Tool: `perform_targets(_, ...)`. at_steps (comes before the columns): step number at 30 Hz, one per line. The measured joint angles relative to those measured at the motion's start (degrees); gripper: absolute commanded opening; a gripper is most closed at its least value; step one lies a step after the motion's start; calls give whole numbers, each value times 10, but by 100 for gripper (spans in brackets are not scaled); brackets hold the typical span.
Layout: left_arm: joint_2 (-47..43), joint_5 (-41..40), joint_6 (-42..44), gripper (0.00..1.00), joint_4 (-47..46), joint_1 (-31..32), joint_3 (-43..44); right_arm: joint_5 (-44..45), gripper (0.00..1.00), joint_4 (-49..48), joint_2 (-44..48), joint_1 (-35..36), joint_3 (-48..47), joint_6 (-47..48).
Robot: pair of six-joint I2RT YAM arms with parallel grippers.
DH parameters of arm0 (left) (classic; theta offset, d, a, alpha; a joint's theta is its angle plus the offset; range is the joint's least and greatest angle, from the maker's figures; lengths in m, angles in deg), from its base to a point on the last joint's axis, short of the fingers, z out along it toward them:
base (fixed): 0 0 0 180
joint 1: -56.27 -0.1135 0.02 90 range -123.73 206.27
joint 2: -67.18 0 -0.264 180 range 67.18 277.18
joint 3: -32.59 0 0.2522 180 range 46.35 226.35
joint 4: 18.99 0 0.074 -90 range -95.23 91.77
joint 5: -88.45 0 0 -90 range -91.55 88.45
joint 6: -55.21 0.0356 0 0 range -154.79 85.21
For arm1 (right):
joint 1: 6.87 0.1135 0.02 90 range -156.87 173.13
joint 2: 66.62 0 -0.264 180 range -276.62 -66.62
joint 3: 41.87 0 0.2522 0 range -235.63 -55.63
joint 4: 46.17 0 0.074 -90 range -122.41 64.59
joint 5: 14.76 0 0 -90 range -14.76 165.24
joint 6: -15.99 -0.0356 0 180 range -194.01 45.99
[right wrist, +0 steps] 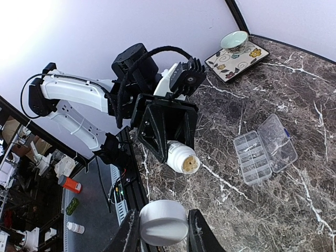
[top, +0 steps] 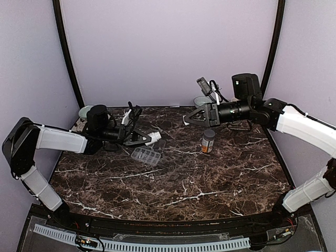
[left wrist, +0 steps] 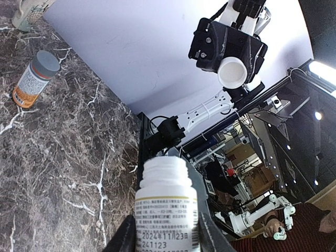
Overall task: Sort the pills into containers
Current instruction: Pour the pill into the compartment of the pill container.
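The organizer box (right wrist: 265, 149) lies open on the worktop (top: 210, 178), its lid folded flat beside the compartments; no pill shows in any compartment as far as can be made out, so I judge the sorting itself not yet begun. The opening step looks done: the left pincer (left wrist: 167, 233) pinches the white bottle (left wrist: 167, 202), uncapped and tipped on its side just behind the box; tan pills (right wrist: 190, 165) show in its mouth. The right pincer (right wrist: 160, 231) is pressed onto the white cap (right wrist: 163, 223), held in the air behind and right of the box. What is left, I judge, is pouring and dividing the pills.

Counted:
- one box
- two bottles: the white one, and a capped amber bottle (top: 208, 140) standing right of the box
- one loose cap
- two bowls behind the box: the left bowl (top: 86, 111) on a patterned plate (right wrist: 244, 60), and the right bowl (top: 201, 101)
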Motion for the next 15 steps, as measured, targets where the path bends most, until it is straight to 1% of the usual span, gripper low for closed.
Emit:
perform_targets(9, 0, -2, -33, 0, -111, -36, -80, 1, 6, 1, -3, 0, 0, 0)
perform_targets(15, 17, -3, -52, 0, -176, -54, -108, 3, 6, 3, -8, 0, -1, 0)
